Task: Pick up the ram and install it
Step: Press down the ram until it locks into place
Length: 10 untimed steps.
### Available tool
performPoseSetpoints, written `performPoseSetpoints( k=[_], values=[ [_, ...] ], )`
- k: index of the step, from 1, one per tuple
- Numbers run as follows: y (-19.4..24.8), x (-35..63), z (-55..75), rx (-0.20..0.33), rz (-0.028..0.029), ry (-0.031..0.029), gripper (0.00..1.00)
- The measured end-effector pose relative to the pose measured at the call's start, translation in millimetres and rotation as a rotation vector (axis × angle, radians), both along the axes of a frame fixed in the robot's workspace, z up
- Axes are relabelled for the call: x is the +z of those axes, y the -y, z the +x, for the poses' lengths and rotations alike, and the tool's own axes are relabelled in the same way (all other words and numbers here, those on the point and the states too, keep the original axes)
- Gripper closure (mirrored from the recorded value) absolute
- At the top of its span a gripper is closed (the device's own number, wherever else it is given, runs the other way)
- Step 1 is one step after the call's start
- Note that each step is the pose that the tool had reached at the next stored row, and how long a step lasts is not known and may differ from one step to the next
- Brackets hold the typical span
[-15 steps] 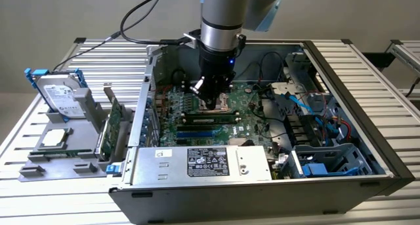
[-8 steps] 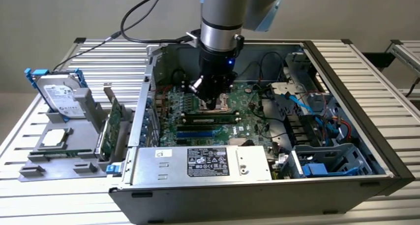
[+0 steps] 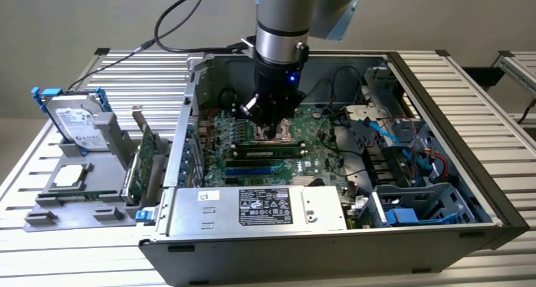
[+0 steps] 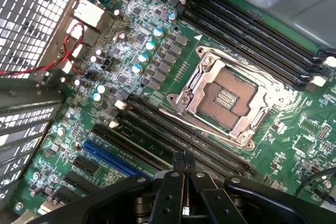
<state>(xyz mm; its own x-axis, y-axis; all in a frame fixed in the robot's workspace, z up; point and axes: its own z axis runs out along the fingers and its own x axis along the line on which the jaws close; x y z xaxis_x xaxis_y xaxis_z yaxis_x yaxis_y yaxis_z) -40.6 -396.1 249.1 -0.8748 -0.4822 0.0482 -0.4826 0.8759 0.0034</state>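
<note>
Claw [image 4: 185, 157] of black metal hangs inside the open grey computer case [image 3: 469, 174], its two fingers pressed together with nothing between them, the tips just above the dark memory slots [image 4: 173, 135] beside the silver processor socket [image 4: 226, 100]. In the exterior view the fingertips show dark against the socket and hide only part of it. The long green ram stick with dark chips [image 3: 270, 152] lies seated in a slot on the green motherboard [image 3: 314, 133], just in front of the claw towards the camera; its whole length is in view, but how deep it sits cannot be judged. On the slatted metal tabletop [image 3: 59, 249], at the exterior view's left, a grey holder [image 3: 80, 199] carries the silver hard drive with blue rails [image 3: 77, 125] and the tall green expansion card [image 3: 147, 154], seen edge-on. The silver power supply cuts off the motherboard's front edge.
</note>
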Motion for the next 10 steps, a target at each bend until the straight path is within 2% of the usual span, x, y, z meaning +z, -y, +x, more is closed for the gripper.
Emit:
performPoseSetpoints(
  k=[4, 10],
  values=[
    [0.0, 4.3, 0.0, -0.048, 0.0000, 0.0031, 0.89],
    [0.0, 7.8, 0.0, -0.112, -0.0027, 0.0033, 0.89]
  ],
)
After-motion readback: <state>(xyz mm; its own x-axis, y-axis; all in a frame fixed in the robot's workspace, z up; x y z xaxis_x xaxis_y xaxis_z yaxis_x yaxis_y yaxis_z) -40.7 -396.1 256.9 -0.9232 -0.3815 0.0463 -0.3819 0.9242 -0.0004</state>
